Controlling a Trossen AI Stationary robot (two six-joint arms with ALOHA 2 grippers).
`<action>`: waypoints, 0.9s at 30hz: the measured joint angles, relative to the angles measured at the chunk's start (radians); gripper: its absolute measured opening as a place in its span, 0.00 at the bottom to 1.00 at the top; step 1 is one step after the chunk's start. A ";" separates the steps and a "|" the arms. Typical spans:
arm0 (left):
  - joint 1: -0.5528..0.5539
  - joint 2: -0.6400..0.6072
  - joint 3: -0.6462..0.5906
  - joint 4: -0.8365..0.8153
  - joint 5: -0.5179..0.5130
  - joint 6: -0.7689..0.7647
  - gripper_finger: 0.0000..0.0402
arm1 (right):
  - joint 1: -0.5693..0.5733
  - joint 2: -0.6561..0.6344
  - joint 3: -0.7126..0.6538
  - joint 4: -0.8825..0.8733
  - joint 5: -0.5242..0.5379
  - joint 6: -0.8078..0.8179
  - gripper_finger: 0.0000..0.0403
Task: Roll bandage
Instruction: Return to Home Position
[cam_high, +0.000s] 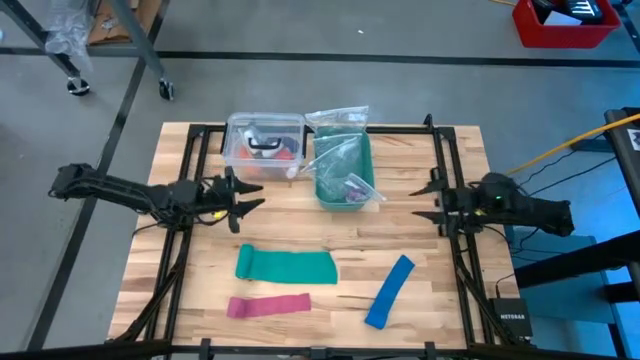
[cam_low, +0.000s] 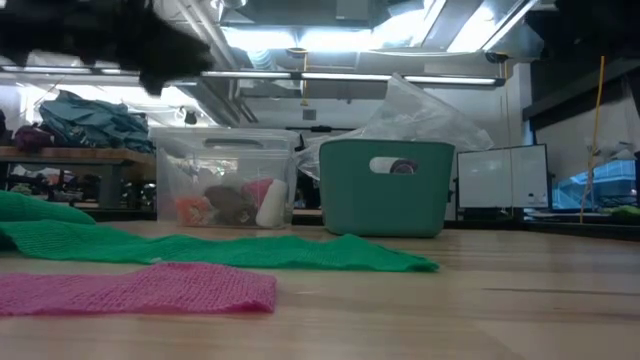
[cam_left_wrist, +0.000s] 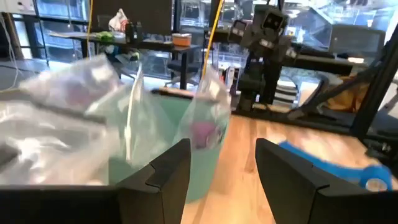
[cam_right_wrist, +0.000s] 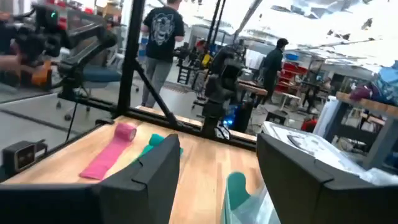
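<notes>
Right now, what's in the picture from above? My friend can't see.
A zip bag with the purple bandage sits in the green bin, between the open left gripper and right gripper. Green strip, pink strip and blue strip lie nearby.

A small purple fabric bandage roll (cam_high: 353, 187) lies sealed inside a clear plastic zip bag (cam_high: 340, 125), within a teal plastic bin (cam_high: 318, 172) toward the table's (cam_high: 420, 300) rear.
</notes>
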 joint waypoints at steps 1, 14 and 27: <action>0.000 -0.003 -0.042 0.040 0.000 0.000 0.43 | 0.000 0.000 -0.020 0.031 0.001 0.012 0.53; 0.000 -0.022 -0.231 0.234 0.044 0.063 0.43 | 0.001 -0.003 -0.129 0.052 0.085 0.054 0.53; 0.000 -0.020 -0.231 0.200 0.088 0.062 0.43 | 0.000 0.003 -0.221 0.073 0.179 0.128 0.53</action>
